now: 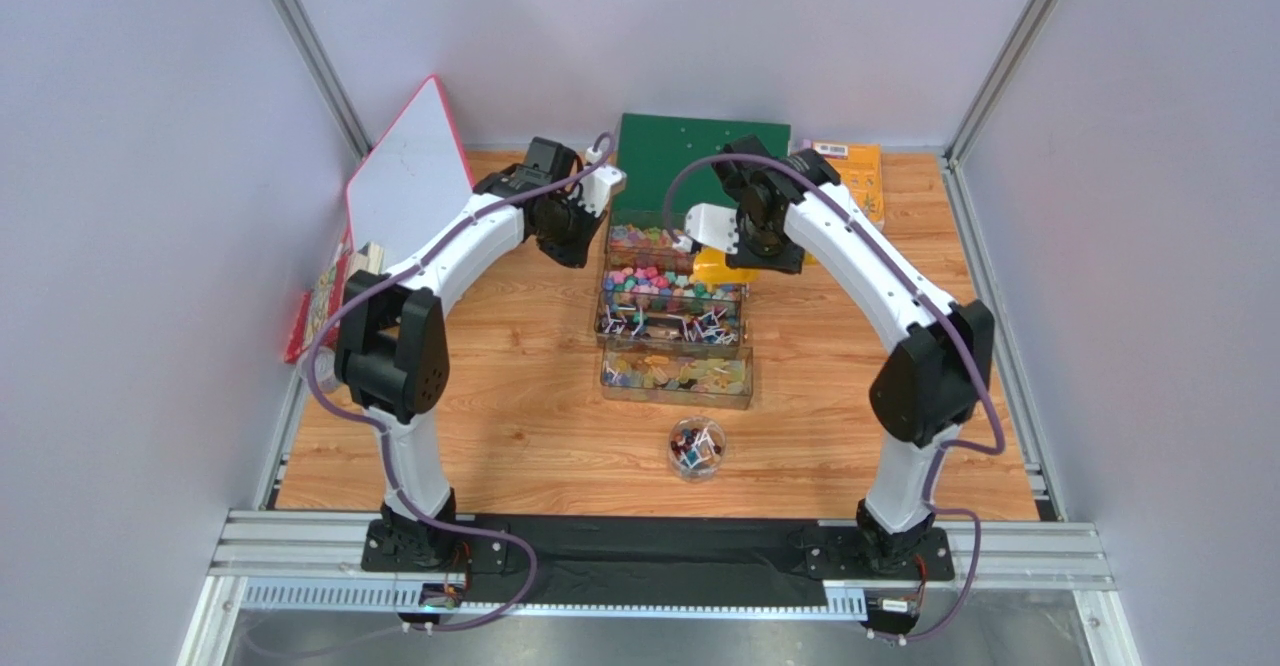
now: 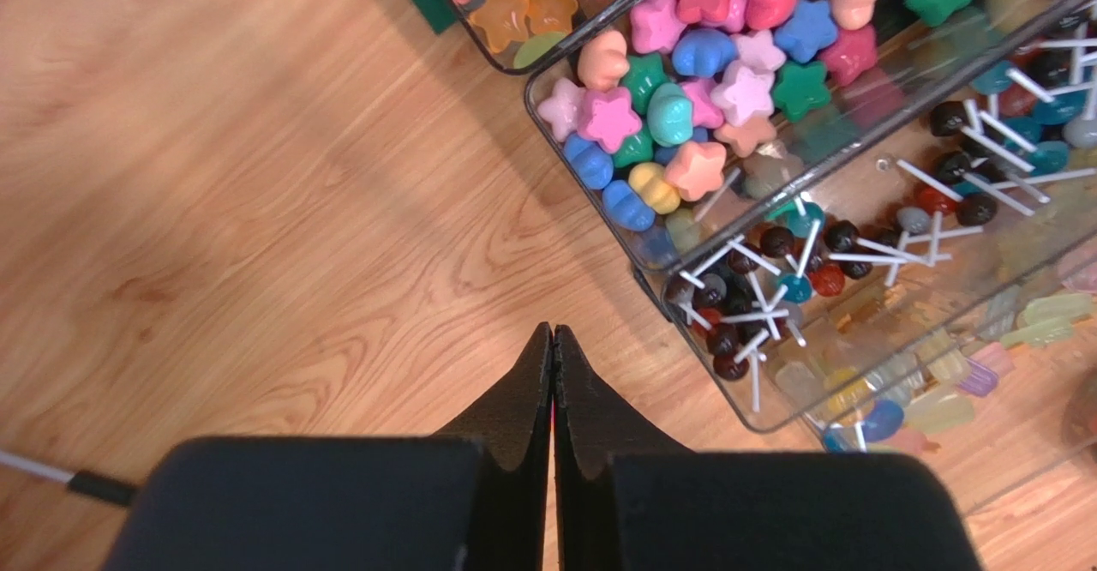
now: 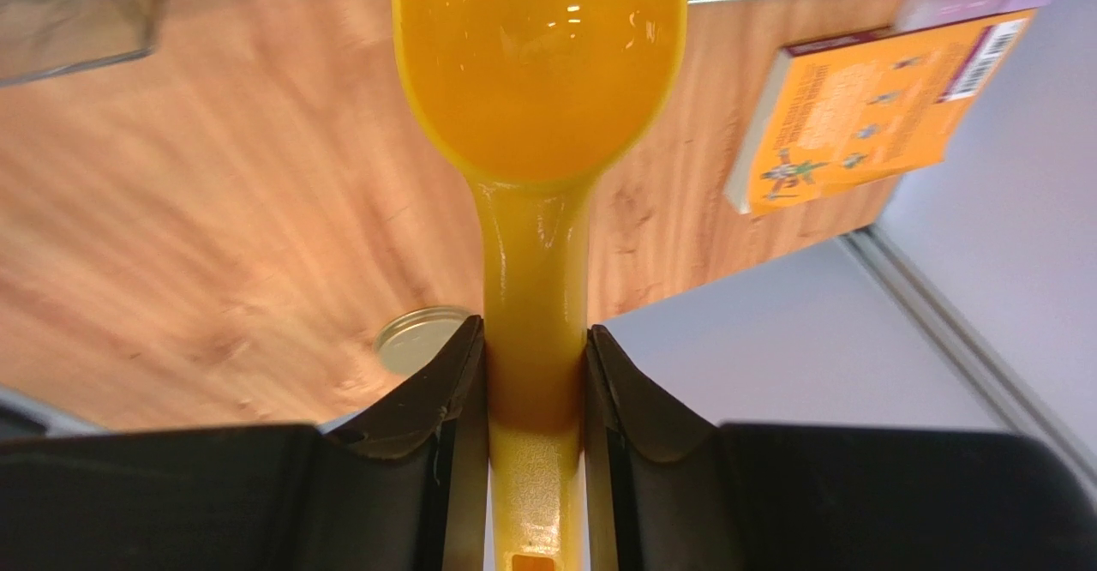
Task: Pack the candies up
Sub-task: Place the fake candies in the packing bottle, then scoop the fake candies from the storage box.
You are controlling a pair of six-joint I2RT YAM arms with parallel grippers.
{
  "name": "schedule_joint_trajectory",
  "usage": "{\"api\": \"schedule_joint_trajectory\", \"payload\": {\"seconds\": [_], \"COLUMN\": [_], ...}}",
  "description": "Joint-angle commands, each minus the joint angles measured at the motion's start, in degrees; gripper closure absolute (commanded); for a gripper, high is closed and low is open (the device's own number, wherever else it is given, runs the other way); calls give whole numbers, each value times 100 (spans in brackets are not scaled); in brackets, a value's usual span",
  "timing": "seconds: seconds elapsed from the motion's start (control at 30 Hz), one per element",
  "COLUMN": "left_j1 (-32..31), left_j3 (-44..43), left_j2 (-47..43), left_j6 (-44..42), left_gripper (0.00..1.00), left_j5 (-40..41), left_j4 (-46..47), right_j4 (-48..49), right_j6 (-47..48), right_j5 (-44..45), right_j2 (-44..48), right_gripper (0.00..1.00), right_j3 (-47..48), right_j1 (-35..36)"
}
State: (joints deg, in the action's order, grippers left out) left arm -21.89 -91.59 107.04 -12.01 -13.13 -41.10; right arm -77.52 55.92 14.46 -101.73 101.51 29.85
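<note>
Candies (image 2: 609,118), tiny bright pink, blue, green and orange sweets shaped like stars and shells, lie heaped in clear rectangular plastic bins (image 1: 676,393) set in a row on the wooden desk (image 1: 496,426). Nearer us, a small round clear jar (image 1: 673,453) holds only a few coloured pieces, so we judge the packing barely begun. Our yellow plastic scoop (image 3: 541,57) is empty. Our right arm arches over the far bins, right fingers (image 3: 444,391) clenched on the scoop's handle. Our left arm mirrors it, left fingers (image 2: 522,391) pressed together on nothing, above the desk just beside the bins.
</note>
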Motion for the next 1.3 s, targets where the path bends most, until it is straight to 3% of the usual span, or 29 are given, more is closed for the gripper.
{"api": "schedule_joint_trajectory", "payload": {"seconds": [0.0, 0.3, 0.57, 0.9, 1.1, 1.27], "left_j1": [-17, -17, -61, -623, -720, -711], "left_j3": [-315, -43, 220, 616, 712, 923], "left_j2": [395, 844, 1011, 941, 871, 555], "left_j6": [85, 445, 700, 937, 1174, 1026], "left_gripper": [100, 100, 100, 100, 100, 100], "left_j5": [-270, -375, -1156, -1438, -1439, -1062], "left_j4": [146, 893, 1218, 1719, 1834, 1825], "right_j4": [-1828, -1828, -1820, -1820, -1820, -1820], "right_j6": [586, 1237, 1413, 1931, 2090, 1686], "right_j5": [382, 1006, 1603, 2447, 2895, 3221], "right_j2": [-636, -1156, -1129, -1454, -1586, -1902], "right_gripper": [100, 100, 100, 100, 100, 100], "right_j3": [1247, 1161, 686, 1036, 888, 694], "right_j1": [-180, -216, -198, -181, -146, -102]}}
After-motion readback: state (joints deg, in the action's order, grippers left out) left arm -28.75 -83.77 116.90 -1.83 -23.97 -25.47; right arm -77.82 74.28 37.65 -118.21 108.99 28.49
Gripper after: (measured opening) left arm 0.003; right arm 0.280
